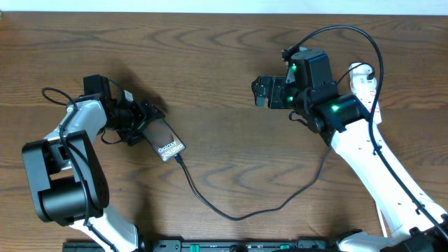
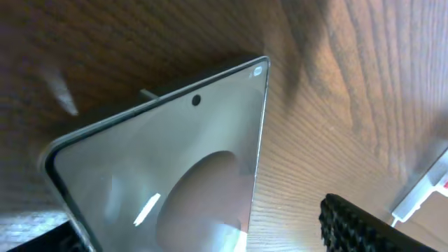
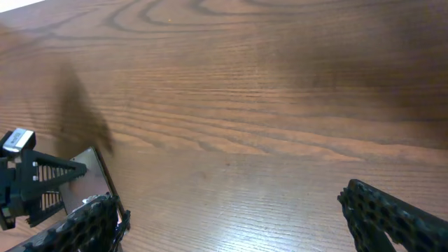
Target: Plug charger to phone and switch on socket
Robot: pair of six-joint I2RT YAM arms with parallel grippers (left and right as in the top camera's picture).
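Observation:
The phone (image 1: 166,140) lies slanted on the table, its "Galaxy" text at the lower-right end. The charger cable (image 1: 231,215) runs from that end in a loop toward the right arm. Its plug tip (image 1: 179,158) meets the phone's edge. My left gripper (image 1: 149,120) is open over the phone's upper-left end. In the left wrist view the phone's glossy screen (image 2: 175,161) lies between the fingers (image 2: 203,238), with wood showing beside the right finger. My right gripper (image 1: 260,91) is open and empty above bare wood (image 3: 238,224). The white socket (image 1: 363,78) is partly hidden behind the right arm.
The right wrist view shows the phone's end (image 3: 87,171) and the left gripper's fingers (image 3: 31,183) at far left. A white piece with a red mark (image 2: 428,194), likely the socket, shows at the right edge of the left wrist view. The table's far edge runs along the top.

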